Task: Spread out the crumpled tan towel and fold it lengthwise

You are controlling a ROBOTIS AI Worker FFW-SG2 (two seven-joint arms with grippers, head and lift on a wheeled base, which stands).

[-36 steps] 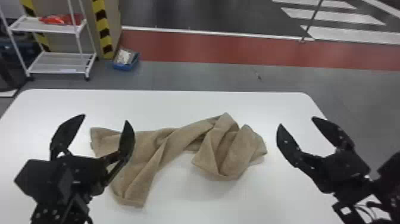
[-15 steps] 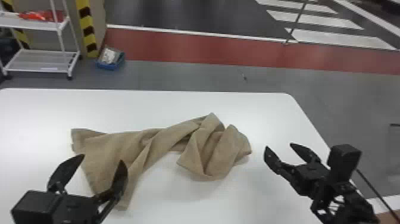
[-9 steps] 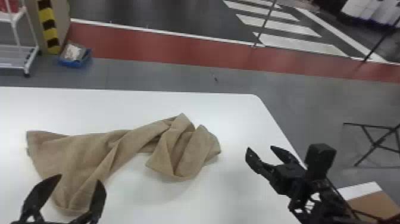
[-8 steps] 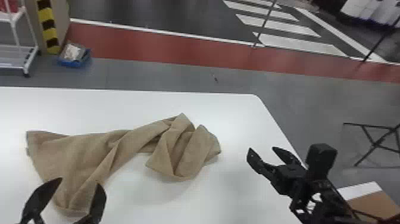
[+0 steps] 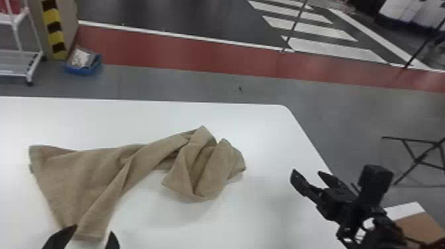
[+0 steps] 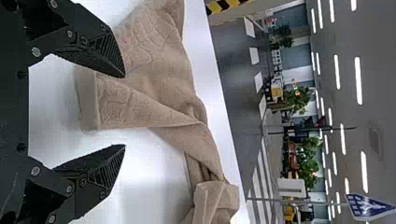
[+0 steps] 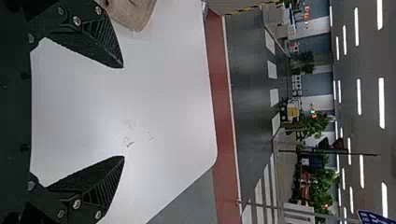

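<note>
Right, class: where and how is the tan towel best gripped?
Probably grip the towel at its narrow near end, left hand coming down from the near side: that end points toward the robot and lines up roughly with the open fingers' gap.

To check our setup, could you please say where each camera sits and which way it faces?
Head view: on the head, facing forward and down at a crumpled tan cloth towel on a white table; black left claw and right claw show.
Left wrist view: on that wrist, facing over the towel; left claw shows.
Right wrist view: on that wrist, facing over the table; right claw shows.
Both wrist views share the towel.
</note>
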